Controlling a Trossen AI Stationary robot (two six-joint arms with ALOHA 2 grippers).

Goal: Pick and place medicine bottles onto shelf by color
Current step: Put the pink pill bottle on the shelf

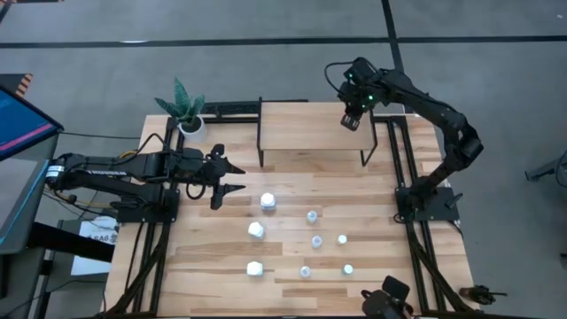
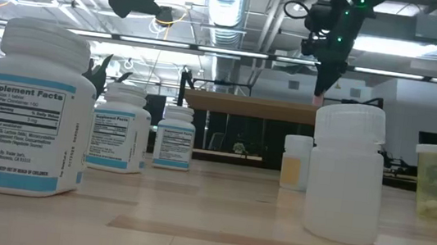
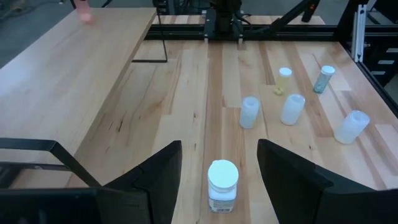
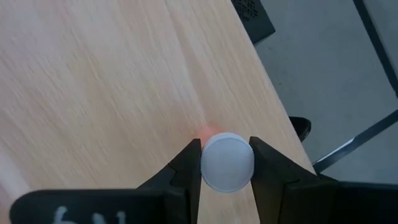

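My right gripper (image 1: pixel 350 122) hangs over the right end of the light-wood shelf (image 1: pixel 310 128) and is shut on a small bottle (image 4: pixel 227 163) that has a pale round top and a reddish body. My left gripper (image 1: pixel 244 178) is open, high over the table left of centre. Its fingers are well above and short of a white bottle (image 3: pixel 222 185) that stands upright ahead of them, and they do not touch it. Two more white bottles (image 1: pixel 255 229), pale translucent ones (image 1: pixel 312 215) and two small ones (image 1: pixel 342 239) stand on the table. My right gripper pinches the small bottle between its two fingers, one on each side of the round top (image 4: pixel 205 165). The fingers come from above, pointing down. The bottle hangs upright below them, its reddish lower end (image 2: pixel 318 98) just over the shelf top.
A potted green plant (image 1: pixel 184 108) stands at the table's far left corner, beside the shelf. The shelf's thin black legs (image 1: pixel 260 133) stand on the table's far half. Black frame rails (image 1: pixel 403 159) run along the table's sides. A monitor (image 1: pixel 18 124) stands off the left edge.
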